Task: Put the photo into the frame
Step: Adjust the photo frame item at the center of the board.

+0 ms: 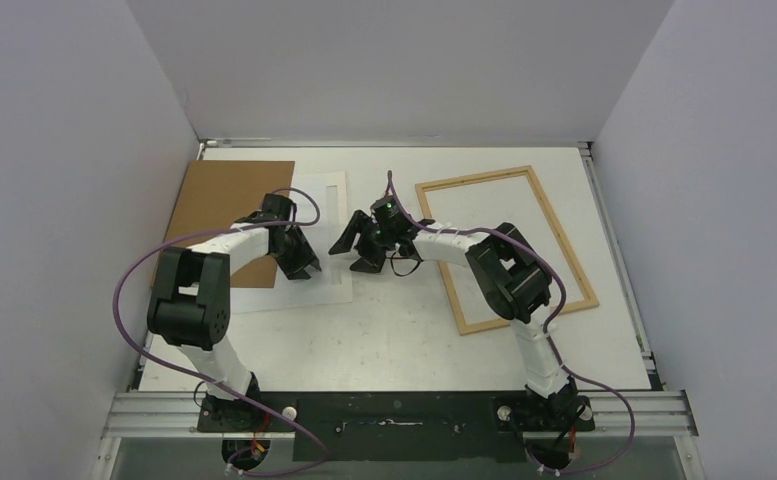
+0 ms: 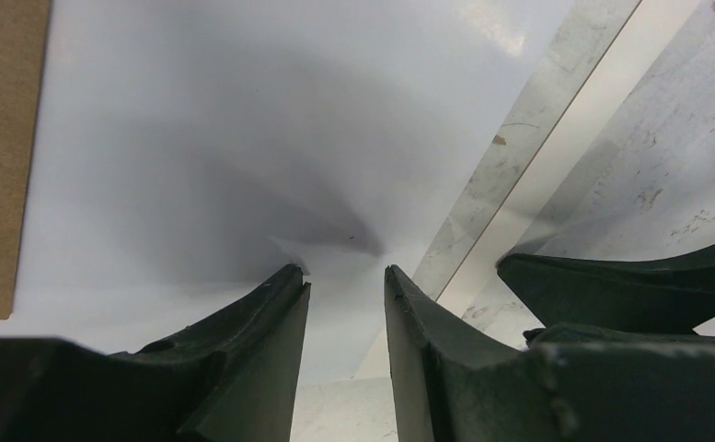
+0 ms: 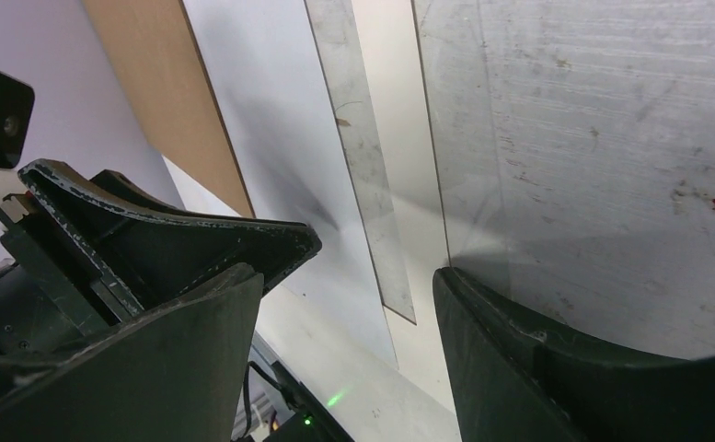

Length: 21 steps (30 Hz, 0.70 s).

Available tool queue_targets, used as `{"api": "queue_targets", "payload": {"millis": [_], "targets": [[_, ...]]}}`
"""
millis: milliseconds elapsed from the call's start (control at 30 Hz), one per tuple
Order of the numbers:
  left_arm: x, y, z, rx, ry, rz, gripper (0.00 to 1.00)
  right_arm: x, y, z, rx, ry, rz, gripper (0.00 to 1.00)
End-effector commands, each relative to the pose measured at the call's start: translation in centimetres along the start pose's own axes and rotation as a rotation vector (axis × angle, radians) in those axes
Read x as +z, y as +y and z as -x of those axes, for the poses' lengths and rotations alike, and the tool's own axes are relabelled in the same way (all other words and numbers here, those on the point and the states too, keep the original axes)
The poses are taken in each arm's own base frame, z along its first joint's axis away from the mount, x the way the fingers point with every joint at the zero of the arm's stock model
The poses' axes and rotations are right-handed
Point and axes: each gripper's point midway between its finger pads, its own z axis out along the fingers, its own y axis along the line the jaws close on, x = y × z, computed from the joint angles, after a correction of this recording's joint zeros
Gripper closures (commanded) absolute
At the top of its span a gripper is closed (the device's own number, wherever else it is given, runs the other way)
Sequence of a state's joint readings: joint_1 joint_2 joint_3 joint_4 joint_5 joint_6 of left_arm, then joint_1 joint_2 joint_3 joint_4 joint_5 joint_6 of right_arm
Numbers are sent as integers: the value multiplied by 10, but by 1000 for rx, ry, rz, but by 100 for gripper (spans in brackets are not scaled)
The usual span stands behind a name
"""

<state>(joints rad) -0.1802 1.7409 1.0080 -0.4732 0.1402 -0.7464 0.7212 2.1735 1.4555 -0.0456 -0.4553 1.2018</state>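
Pressing its tips onto the photo [image 1: 326, 200], which is lying white side up, the left tool [image 1: 302, 265] is working at the sheet's near part, to the left of the frame [image 1: 473, 177]. From the left wrist, the two tips are standing narrowed with a gap between them, and the paper is puckering into a small ridge there; whether the tool is truly gripping the sheet I cannot tell. The right tool [image 1: 356, 252] is hanging open and empty between the photo and the frame, just off the sheet's frame-side edge. The photo is resting on the desk [image 1: 394, 340], apart from the frame, overlapping a brown board [image 1: 224, 210] on the side away from the frame. Its long axis is running near to far, roughly along the frame's long strips, though the frame is sitting slightly turned. The coming move is looking like the left tool opening and leaving the sheet where it lies; the left arm is on the sheet, and the right arm is nearer the frame.
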Motion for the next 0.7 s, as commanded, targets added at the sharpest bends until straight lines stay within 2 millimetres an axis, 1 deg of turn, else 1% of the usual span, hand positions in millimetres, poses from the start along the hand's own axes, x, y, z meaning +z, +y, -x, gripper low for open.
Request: {"api": "queue_targets", "payload": {"millis": [0,67,133,233,333,433,533,667], "targets": [[22,38,-32,-15,120,139,64,9,-1,-3,-9,0,36,30],[20,33,-29,-8,119,122,64,2,0,3,-50,-28,21,30],[16,29,-25,3,111,107,64,-7,-4,9,-79,-53,-10,30],[6,21,-12,26,82,91,62,-16,-8,21,-100,-92,-20,30],[-8,10,3,45,46,64,59,-12,-15,20,-99,-75,-31,31],[-23,2,17,51,4,41,56,-5,-18,14,-102,-51,-35,31],[-32,5,27,24,-28,55,56,3,-23,6,-99,-20,-46,33],[-39,13,36,-3,-63,61,56,12,-26,-3,-112,8,-64,35]]}}
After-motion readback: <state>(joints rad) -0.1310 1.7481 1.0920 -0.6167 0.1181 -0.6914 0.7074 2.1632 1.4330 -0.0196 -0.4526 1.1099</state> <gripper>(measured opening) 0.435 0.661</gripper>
